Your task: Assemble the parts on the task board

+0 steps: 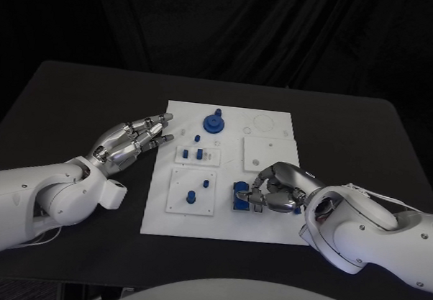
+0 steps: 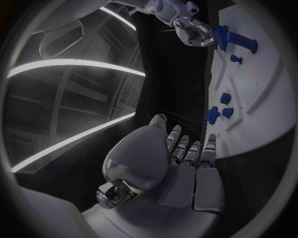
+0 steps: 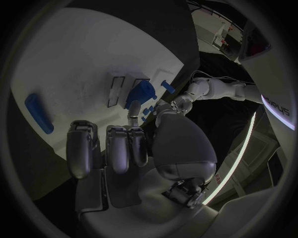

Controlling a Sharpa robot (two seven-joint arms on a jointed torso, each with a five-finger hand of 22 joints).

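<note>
While the head view looks down on the dark worktop (image 1: 75,106), the white board (image 1: 261,216) lies in the middle with blue parts spread over it. A round blue part (image 1: 213,123) with a stem stands near the far edge, and small blue pegs (image 1: 196,154) sit on a raised plate closer in. The left hand (image 1: 129,143) hovers just beside the board's left edge, fingers stretched and apart, holding nothing. The right hand (image 1: 280,188) is curled over a blue block (image 1: 241,196) near the board's near right part; its fingers touch the block, but whether they truly grip it I cannot tell.

Seen from the left wrist, the left hand (image 2: 180,163) lies flat and spread, well apart from the pegs (image 2: 220,106) on the board (image 2: 267,99). The right hand (image 2: 195,32) shows far off against the blue block (image 2: 221,35).

From the right wrist, the right hand (image 3: 124,148) has its fingers bent inward above the board (image 3: 81,69), with a blue part (image 3: 141,93) just beyond the fingertips and a long blue piece (image 3: 38,114) off to one side.

The risk, as I judge it, is a loose hold: if the fingers only brush the block, lifting could tip it or knock it against its neighbours.
</note>
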